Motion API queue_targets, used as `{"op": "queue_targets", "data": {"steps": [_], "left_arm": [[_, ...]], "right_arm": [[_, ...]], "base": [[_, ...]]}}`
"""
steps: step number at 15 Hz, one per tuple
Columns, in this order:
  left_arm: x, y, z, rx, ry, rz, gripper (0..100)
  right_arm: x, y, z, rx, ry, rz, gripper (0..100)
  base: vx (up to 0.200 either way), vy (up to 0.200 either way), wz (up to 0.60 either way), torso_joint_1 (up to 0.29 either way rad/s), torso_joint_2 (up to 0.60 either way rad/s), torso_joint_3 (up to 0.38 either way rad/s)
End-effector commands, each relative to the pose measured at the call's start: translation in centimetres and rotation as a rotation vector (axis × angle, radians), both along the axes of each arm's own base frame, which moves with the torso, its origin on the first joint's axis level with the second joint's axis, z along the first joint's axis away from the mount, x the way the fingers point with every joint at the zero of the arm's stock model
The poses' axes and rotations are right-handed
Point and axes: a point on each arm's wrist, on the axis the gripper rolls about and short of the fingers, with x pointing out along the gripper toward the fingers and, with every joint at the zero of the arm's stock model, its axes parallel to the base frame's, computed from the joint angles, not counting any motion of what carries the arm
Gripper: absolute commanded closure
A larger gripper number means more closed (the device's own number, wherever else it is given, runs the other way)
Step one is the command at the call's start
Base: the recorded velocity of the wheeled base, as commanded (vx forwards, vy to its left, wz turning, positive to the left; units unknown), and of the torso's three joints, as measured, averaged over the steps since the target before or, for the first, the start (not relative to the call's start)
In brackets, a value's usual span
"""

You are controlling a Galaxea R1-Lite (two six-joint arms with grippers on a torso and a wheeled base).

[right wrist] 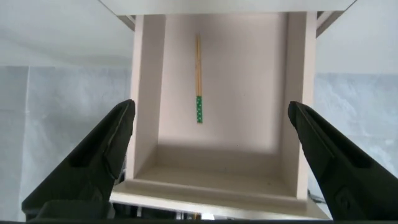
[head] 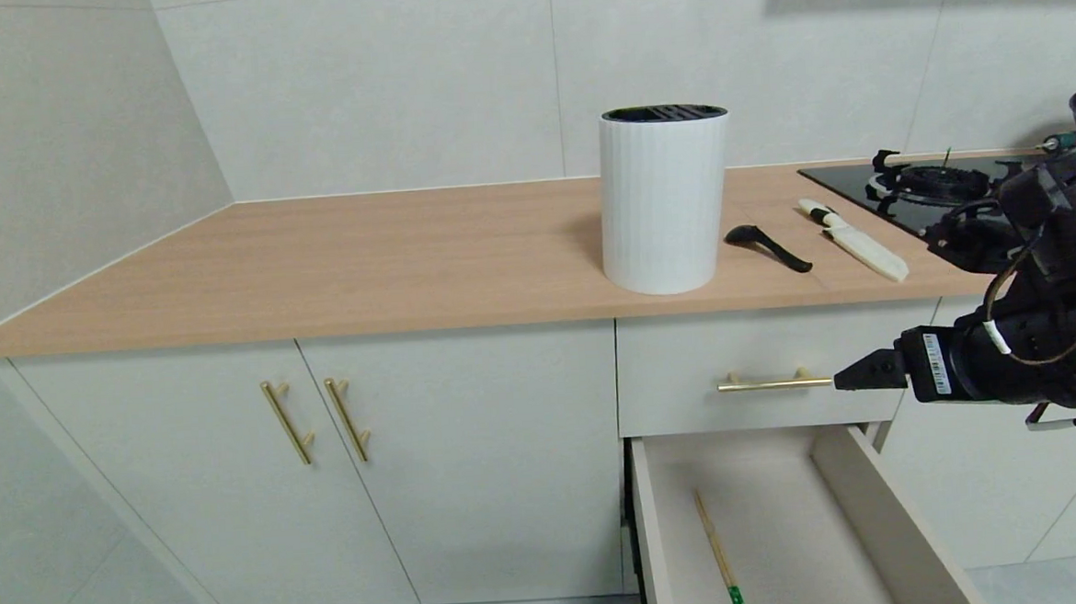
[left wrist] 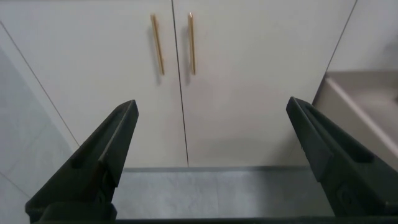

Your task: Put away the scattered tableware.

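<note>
Though chopsticks (right wrist: 198, 78) lie in the drawer (head: 866, 506), spoon (head: 768, 247) and knife (head: 852, 239) sit on the bench (head: 361, 265); left gripper (left wrist: 211, 104), right gripper (right wrist: 210, 111): fingers spread, empty.

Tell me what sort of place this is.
Most likely a home kitchen: a black glass gas hob set into a wood-look countertop, white cabinet doors with brass bar handles below, and a white ribbed cylindrical knife holder on top.

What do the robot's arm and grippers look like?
The right arm is black and bulky, with looping cables, a white band on one and a white barcode label. The left gripper and right gripper each have two black, wedge-shaped fingers.
</note>
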Motion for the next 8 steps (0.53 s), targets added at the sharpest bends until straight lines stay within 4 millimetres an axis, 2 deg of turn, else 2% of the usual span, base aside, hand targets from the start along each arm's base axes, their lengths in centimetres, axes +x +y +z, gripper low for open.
{"op": "queue_targets", "data": {"steps": [1,8], "left_arm": [[0.0,0.0,0.01,0.001,0.0,0.0,0],[0.01,0.0,-0.03,0.0,0.002,0.0,0]], "right_arm": [[0.2,0.09,-0.36,-0.013,0.011,0.008,0],[0.22,0.18,-0.67,-0.021,0.022,0.016,0]], "base": [[0.0,0.0,0.0,0.188,-0.47,-0.295],[0.0,0.0,0.0,0.197,-0.49,-0.293]]}}
